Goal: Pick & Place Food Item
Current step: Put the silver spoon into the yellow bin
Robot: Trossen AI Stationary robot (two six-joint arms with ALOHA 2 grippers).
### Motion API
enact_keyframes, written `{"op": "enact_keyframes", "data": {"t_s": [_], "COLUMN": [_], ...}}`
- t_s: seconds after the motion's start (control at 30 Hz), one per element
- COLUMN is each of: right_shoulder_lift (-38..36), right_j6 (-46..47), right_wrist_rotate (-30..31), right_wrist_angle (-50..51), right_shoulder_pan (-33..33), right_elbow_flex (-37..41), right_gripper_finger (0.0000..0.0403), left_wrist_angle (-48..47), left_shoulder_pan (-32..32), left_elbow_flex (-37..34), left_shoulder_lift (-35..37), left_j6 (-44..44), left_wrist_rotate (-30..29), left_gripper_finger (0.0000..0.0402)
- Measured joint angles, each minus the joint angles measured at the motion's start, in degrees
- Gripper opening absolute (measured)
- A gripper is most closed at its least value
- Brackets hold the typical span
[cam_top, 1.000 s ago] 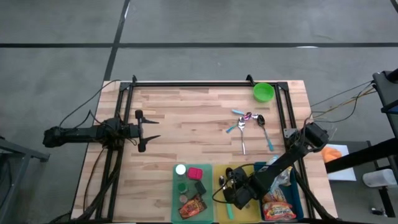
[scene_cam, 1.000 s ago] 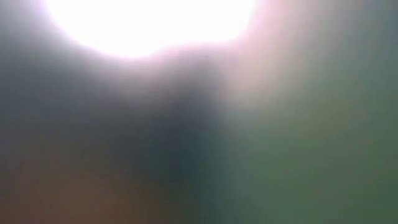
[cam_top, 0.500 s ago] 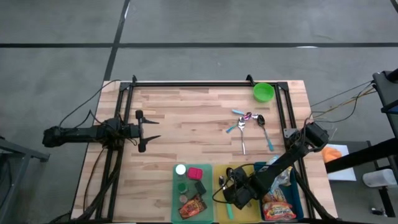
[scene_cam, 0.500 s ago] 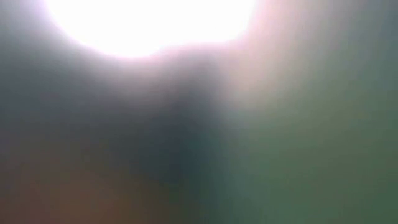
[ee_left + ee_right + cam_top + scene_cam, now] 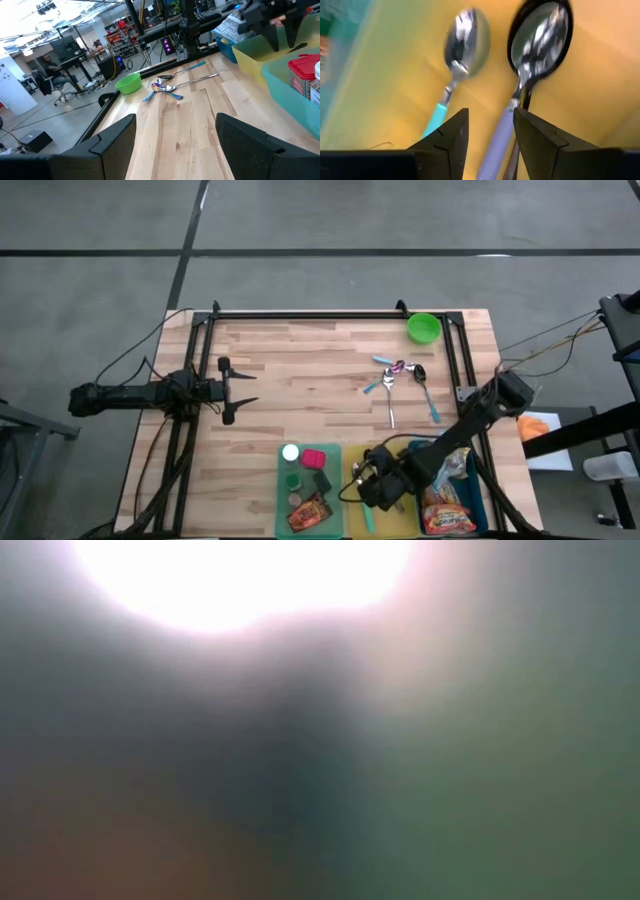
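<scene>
Down at the yellow bin [image 5: 372, 463], the right gripper [image 5: 490, 131] hangs with its fingers parted and holding nothing, just above three spoons lying on the bin floor: a lavender-handled spoon [image 5: 532, 45] straight ahead between the fingers, a black one under it and a teal-handled spoon [image 5: 462, 50] beside it. Flanking the yellow bin sit a green bin [image 5: 283, 470] of small packets and a blue bin [image 5: 416, 448] with a snack bag [image 5: 447, 517], while more loose spoons [image 5: 398, 372] and a green bowl [image 5: 423, 328] lie farther up the table [image 5: 300, 370]. Meanwhile the left gripper [image 5: 240, 387] waits well apart from the yellow bin at the table's left side, fingers spread and empty.
</scene>
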State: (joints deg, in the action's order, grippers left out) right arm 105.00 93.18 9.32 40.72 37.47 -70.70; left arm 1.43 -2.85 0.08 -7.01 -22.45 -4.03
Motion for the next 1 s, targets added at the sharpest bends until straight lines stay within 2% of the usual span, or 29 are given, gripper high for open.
{"op": "enact_keyframes", "data": {"t_s": [0.17,0.3,0.53,0.73,1.0], "right_shoulder_lift": [-3.33,-7.08,-13.0,-16.73,-18.58], "right_j6": [-5.98,-10.28,-24.9,-35.96,-50.07], "right_wrist_rotate": [4.03,9.57,19.33,20.88,20.9], "right_wrist_angle": [1.1,2.57,5.37,5.75,5.6], "right_shoulder_pan": [-1.49,-3.1,-7.37,-14.47,-27.37], "right_elbow_flex": [-0.11,-0.11,0.02,0.25,0.35], "right_gripper_finger": [0.0153,0.0153,0.0153,0.0153,0.0153], "left_wrist_angle": [0.0,0.01,0.02,0.0,0.01], "left_shoulder_pan": [-0.02,-0.01,0.0,-0.01,0.0], "left_elbow_flex": [0.0,0.0,0.0,0.0,0.0], "left_shoulder_lift": [0.0,0.01,0.0,0.0,0.0], "left_j6": [0.01,0.01,0.01,0.01,0.01], "left_wrist_rotate": [0.0,-0.02,-0.02,-0.02,-0.02], "left_gripper_finger": [0.0275,0.0275,0.0275,0.0275,0.0275]}}
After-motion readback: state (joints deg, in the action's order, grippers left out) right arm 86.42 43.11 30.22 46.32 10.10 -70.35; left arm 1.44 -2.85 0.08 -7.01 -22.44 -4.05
